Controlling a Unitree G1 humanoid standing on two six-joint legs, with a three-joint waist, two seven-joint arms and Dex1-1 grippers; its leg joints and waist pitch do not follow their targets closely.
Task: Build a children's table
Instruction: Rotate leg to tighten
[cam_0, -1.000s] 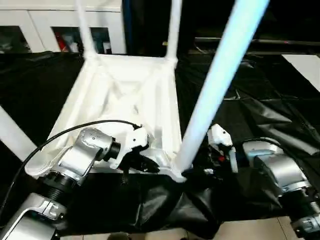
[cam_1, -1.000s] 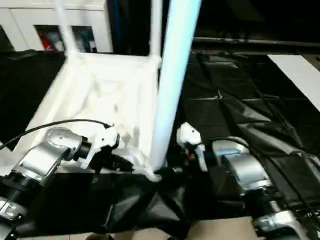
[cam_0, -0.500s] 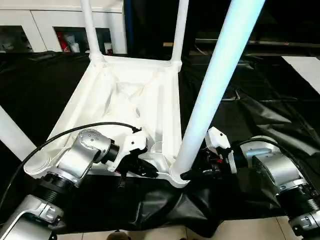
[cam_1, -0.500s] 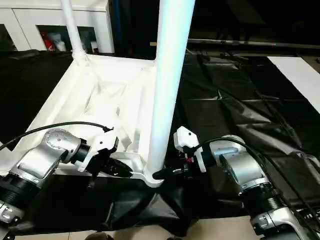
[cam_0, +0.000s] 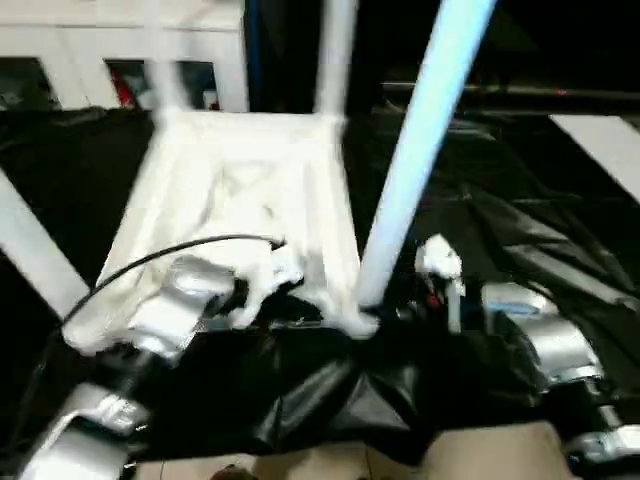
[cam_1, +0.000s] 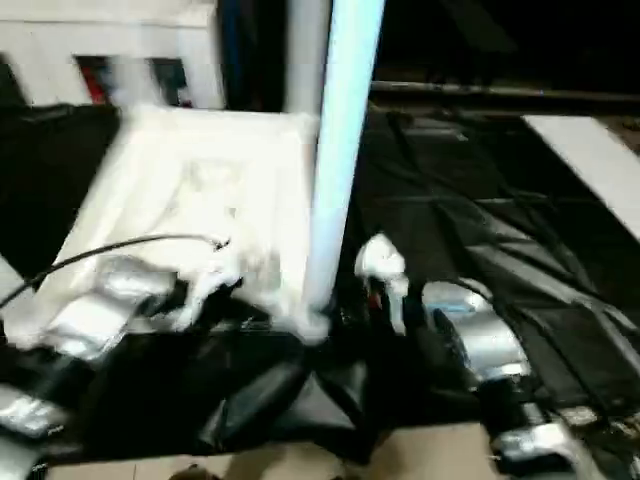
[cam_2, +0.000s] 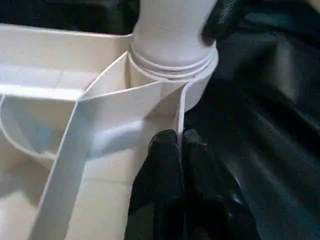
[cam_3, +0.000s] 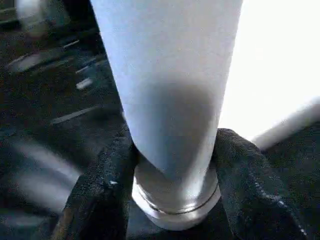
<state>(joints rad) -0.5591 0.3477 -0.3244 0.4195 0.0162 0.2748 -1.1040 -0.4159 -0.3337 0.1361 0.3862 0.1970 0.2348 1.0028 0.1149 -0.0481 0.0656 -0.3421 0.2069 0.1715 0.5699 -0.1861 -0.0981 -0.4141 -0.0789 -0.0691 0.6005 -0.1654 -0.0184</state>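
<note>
**Near leg in corner socket, both grippers at its base**

Head views: large white ribbed plastic tabletop (cam_0: 240, 200) lies underside-up on black plastic sheeting (cam_0: 520, 230), long axis running 6 to 12 o'clock. Long white tapered tube leg (cam_0: 415, 150) rises from the near corner socket (cam_0: 352, 318), leaning toward 1 o'clock. Further legs stand at the far corners; another crosses at 9 o'clock. White cabinet with glass doors (cam_0: 110, 70) at 11 o'clock. No legible writing.

Left wrist view: left gripper (cam_2: 181, 145), fingers pressed together, pinches the thin white rim beside the socket.

Right wrist view: right gripper (cam_3: 172, 165), black fingers (cam_3: 102, 185) clamped on either side of the leg's base.
</note>
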